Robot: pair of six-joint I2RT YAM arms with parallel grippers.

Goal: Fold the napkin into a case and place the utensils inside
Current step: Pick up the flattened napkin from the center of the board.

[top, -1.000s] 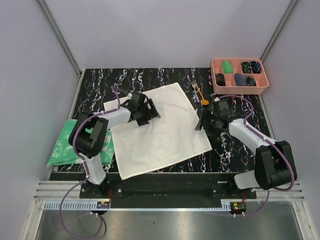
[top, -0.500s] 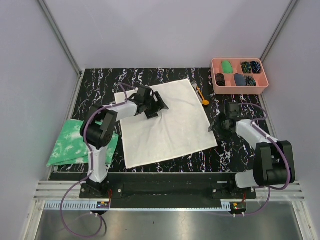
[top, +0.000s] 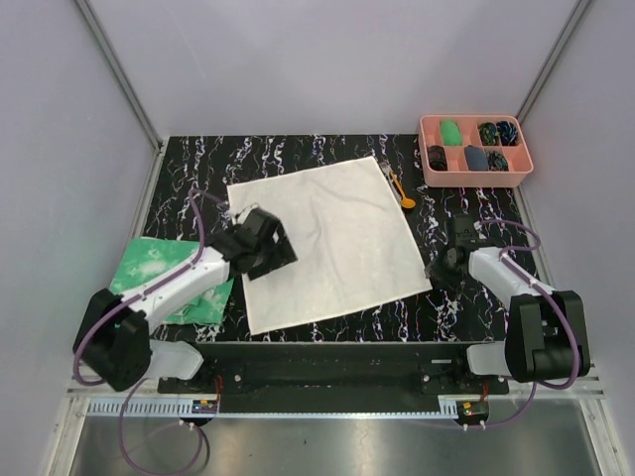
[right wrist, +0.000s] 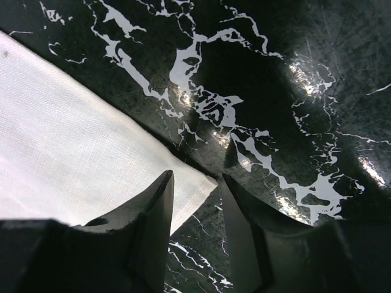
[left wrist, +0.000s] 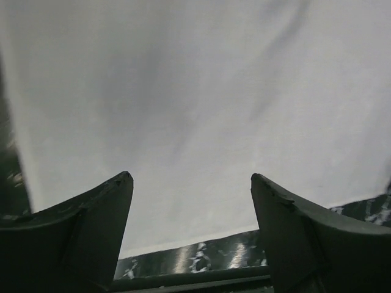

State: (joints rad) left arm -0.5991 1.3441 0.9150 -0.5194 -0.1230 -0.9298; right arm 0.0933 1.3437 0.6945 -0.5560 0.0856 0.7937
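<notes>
**Reporter:** Hovering over the left edge of the plain cream-white square cloth napkin [top: 322,238], the left gripper [top: 276,248] has its jaws wide apart. Why?

**Editor:** Likely poised for a first fold. The right gripper [right wrist: 195,177], fingers narrowly parted, brackets the near-right corner. The cloth lies flat on the black marbled table [top: 189,169], square, no long axis, corners skewed. The small orange-handled fork-and-spoon utensils [top: 399,190] slant beside its far-right corner.
</notes>
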